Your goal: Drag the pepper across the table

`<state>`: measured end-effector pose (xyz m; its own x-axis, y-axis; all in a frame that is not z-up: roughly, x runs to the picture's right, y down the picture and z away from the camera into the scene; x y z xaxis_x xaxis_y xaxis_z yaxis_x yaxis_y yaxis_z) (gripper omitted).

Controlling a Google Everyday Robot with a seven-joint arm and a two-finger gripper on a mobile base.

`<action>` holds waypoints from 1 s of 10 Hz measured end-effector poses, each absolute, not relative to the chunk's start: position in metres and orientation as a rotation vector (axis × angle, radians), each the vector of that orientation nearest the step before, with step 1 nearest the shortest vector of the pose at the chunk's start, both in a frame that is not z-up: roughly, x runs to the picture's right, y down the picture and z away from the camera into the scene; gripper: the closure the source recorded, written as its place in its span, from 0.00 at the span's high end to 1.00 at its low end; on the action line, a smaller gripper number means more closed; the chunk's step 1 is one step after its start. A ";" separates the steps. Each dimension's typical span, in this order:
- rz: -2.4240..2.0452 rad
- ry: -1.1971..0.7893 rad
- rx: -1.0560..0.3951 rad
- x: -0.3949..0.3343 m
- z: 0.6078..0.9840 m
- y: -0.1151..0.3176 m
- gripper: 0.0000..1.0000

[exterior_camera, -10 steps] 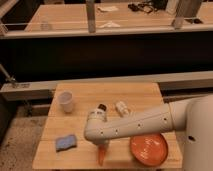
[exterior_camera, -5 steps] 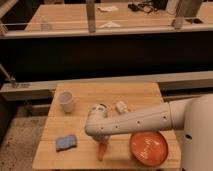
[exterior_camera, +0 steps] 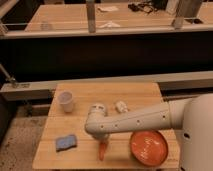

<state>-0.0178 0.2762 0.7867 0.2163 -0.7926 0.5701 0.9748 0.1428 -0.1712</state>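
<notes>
- Front edge of the table point(exterior_camera: 55, 162): the pepper point(exterior_camera: 102, 151) lies just short of it, about midway along. I see almost no room on the near side.
- Left of the pepper: a strip of bare wood, then a blue sponge point(exterior_camera: 66, 143), apart from it.
- Right of the pepper: an orange plate point(exterior_camera: 149, 148), near but not touching. It reaches close to the front-right corner.
- The gripper point(exterior_camera: 103, 141) sits over the pepper's far end, under the white wrist point(exterior_camera: 98, 120). The arm point(exterior_camera: 145, 119) crosses in from the right of the view. How wide it stands, and whether it has hold of the pepper, I cannot tell.
- Beyond the wrist: a white cup point(exterior_camera: 66, 101) at far left and a small white item point(exterior_camera: 121, 106) right of centre. Bare wood runs between them up to the far edge, and most of the free room lies that way.
- Past the table: a rail point(exterior_camera: 30, 89), then a bench point(exterior_camera: 65, 15).
- Versus 0.5 s ago: pepper and wrist are in much the same spot. Versus 1.0 s ago: both look slightly farther from the front edge.
- Pepper long axis runs near to far, roughly square to the front edge. The near end is the thin one.
</notes>
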 end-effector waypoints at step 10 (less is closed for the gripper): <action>-1.305 -0.389 -0.574 -0.010 0.793 0.269 0.05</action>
